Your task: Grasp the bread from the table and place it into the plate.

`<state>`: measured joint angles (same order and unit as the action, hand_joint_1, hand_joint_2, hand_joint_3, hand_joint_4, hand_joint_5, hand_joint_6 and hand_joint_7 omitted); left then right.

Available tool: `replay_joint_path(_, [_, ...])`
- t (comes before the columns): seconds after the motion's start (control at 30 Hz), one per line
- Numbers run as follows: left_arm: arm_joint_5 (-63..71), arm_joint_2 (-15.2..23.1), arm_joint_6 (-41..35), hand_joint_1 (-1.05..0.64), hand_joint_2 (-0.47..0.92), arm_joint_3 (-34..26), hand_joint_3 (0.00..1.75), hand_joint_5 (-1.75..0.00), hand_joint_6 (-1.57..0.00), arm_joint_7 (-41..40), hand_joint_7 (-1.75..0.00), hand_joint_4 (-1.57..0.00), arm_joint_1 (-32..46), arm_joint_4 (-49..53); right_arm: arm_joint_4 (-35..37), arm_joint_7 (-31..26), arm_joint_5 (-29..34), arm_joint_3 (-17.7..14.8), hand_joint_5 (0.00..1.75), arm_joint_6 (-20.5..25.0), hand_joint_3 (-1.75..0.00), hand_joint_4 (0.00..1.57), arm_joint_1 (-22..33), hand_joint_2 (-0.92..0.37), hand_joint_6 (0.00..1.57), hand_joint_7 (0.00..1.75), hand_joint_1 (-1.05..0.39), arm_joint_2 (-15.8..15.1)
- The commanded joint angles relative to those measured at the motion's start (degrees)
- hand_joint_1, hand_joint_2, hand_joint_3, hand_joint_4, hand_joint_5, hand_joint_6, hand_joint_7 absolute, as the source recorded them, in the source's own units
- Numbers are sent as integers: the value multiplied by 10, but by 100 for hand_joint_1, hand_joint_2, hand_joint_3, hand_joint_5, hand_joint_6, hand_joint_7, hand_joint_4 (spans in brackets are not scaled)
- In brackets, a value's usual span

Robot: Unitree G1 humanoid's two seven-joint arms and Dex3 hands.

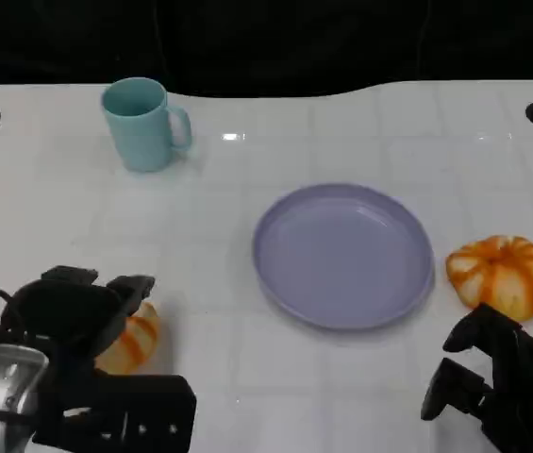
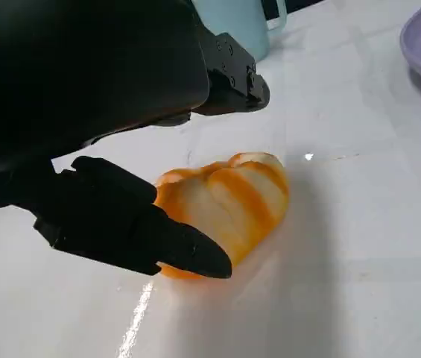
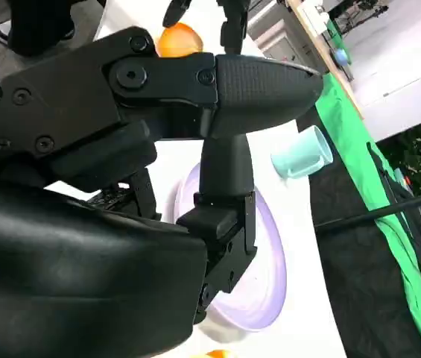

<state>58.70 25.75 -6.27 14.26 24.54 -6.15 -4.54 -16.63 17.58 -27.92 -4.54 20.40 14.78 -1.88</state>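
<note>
**Bread on table at left hand, plate unfilled**

Bread: two round orange-and-white striped buns, both lying on the white tiled table [image 1: 247, 245]. One bun [image 1: 130, 341] sits near the front left, partly hidden under the left hand [image 1: 77, 316]. Left wrist view gives it best: bun [image 2: 229, 205] flat on the table, one black finger [image 2: 188, 250] touching its near edge, another finger [image 2: 232, 78] hanging above and beyond it, well clear. Fingers are spread on either side of the bun, not clamped on it; bun not lifted.

Second bun [image 1: 501, 273] lies at the right, just beside the rim of the round lilac plate [image 1: 343, 255], apart from it. Plate is mid-table, between the two buns, nothing in it.

Right hand [image 1: 492, 382] low at front right, just short of the second bun, not touching it. Fingers apart, holding nothing. Right wrist view shows the plate [image 3: 266, 276] beyond its fingers [image 3: 229, 183].

Pale teal ceramic mug [image 1: 141, 124], upright, handle to the right, stands at the far left of the table, well apart from plate and buns.
</note>
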Motion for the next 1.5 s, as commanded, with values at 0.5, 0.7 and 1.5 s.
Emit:
replay_joint_path(0.5, [-19,17,6,-49,83,41,0,-12,-10,-65,0,-4,-60,122,-8,-4,-5,-2,175,-2,-51,66,6,-92,46,172,-48,-4])
replay_joint_path(0.7, [-30,19,8,-51,84,60,0,-11,-10,-65,0,-4,-88,174,-6,0,-7,-4,175,0,-49,67,4,-92,47,170,-49,-5])
replay_joint_path(1.5, [-133,13,45,-29,87,80,2,-17,-28,-100,-4,-30,-130,306,-6,1,-8,-5,175,-1,-47,66,4,-92,47,170,-50,-6])
